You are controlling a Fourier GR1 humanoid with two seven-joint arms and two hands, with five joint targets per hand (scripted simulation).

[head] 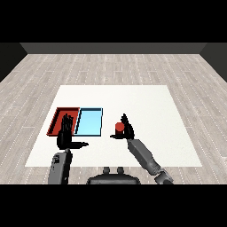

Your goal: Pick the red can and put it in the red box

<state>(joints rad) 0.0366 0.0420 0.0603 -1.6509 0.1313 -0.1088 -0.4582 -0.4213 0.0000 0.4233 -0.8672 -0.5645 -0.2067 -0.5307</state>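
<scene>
White bench (146, 95) carries everything. Landmark: light blue tray (90, 122), flat on the bench. Red tray (58, 116) touches its left side. Left hand (66, 135) is at the near-left corner of the blue tray, over the near edge of the red tray, fingers straight and up, thumb out toward the blue tray, holding nothing. Right hand (127, 129) is right of the blue tray, open beside the red can (119, 128), fingers straight and up. Can is upright just right of the blue tray, apart from it.
</scene>
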